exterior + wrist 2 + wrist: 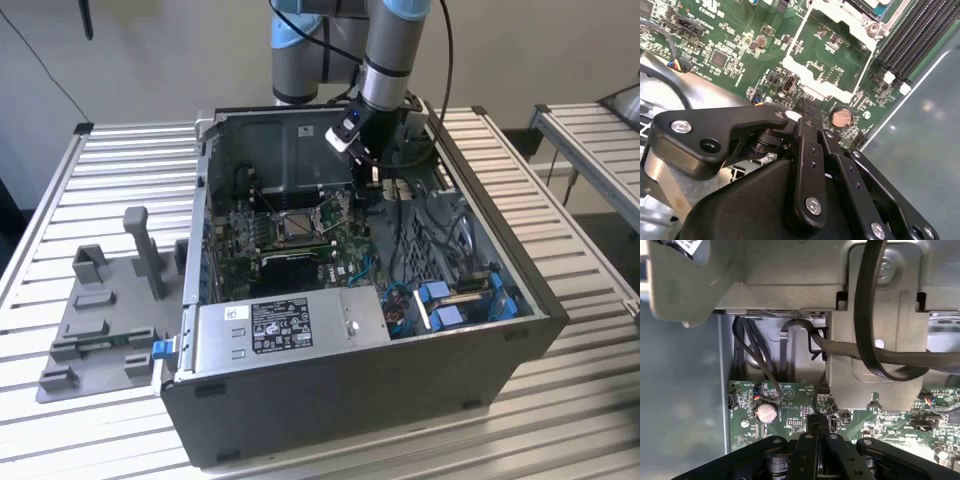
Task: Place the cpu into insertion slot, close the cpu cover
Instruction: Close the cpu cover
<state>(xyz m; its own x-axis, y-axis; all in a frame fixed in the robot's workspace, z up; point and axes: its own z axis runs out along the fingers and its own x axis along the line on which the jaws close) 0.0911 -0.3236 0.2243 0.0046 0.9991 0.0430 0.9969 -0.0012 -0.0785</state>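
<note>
The insertion slot [291,227], square and facing up, sits in the green board [740,30] inside an open computer case [400,390] on a slatted metal table [110,170], well apart from the gripper [364,188]. The gripper hangs low over the board near the case wall [290,150] and cables [405,225], fingers [807,145] drawn together, coin battery [841,117] just beside.

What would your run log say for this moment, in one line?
gripper: shut, close above green circuit board | cpu cover: swung open, well apart from fingertips | insertion slot: uncovered
</note>
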